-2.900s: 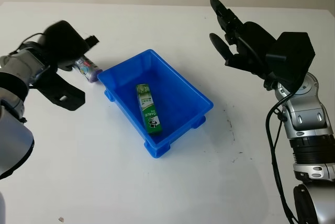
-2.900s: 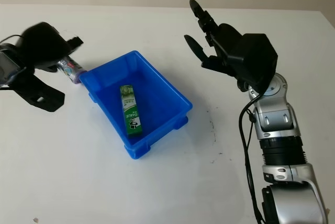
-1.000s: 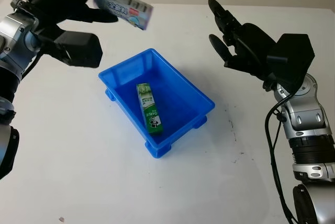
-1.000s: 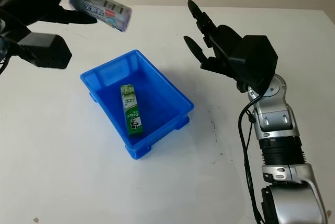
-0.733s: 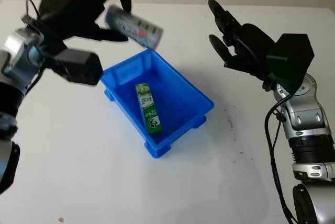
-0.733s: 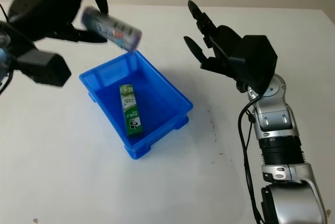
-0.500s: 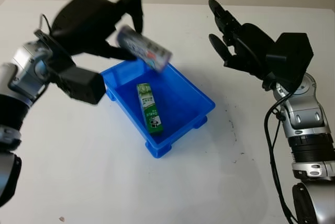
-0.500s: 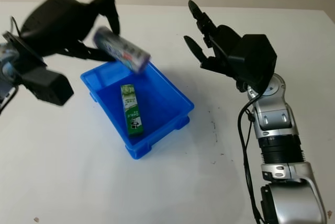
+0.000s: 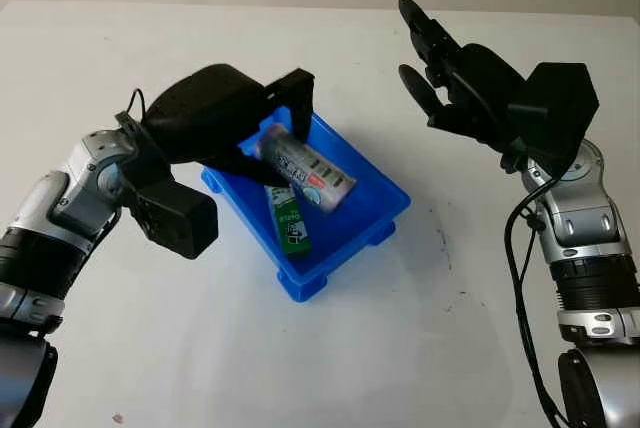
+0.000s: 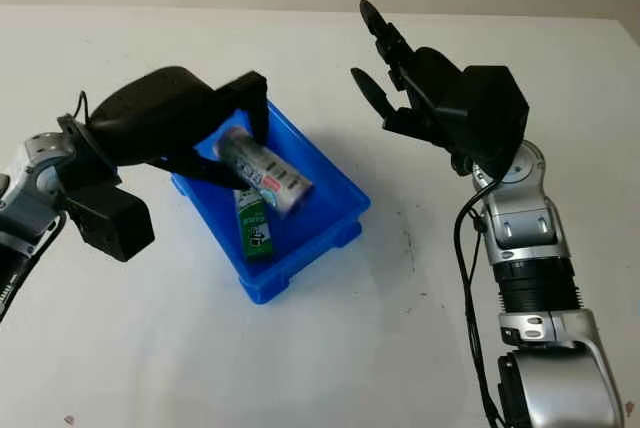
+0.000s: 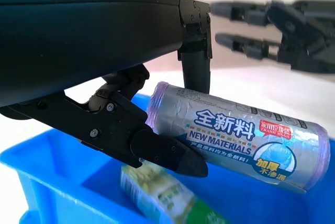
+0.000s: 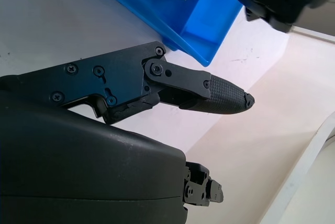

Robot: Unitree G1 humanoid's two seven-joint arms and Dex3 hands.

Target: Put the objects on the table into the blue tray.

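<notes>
The blue tray (image 9: 392, 195) sits mid-table with a green carton (image 9: 290, 224) lying flat inside it. My left hand (image 9: 275, 153) hovers over the tray's left half, shut on one end of a pale purple roll of bags (image 9: 306, 171). The roll sticks out to the right, tilted, just above the carton. In the left wrist view the roll (image 11: 238, 140) is pinched between my black fingers (image 11: 194, 62), with the carton (image 11: 165, 195) beneath. My right hand (image 9: 428, 60) is open, raised in the air to the right of the tray.
White table all around the tray, with bare room in front of it and on both sides. A few small dark marks (image 9: 440, 240) dot the table right of the tray. The right wrist view catches the tray's corner (image 12: 172, 17).
My left hand has swung the roll to the right, from the left of the tray to just above the tray's inside. The right hand stayed put.
</notes>
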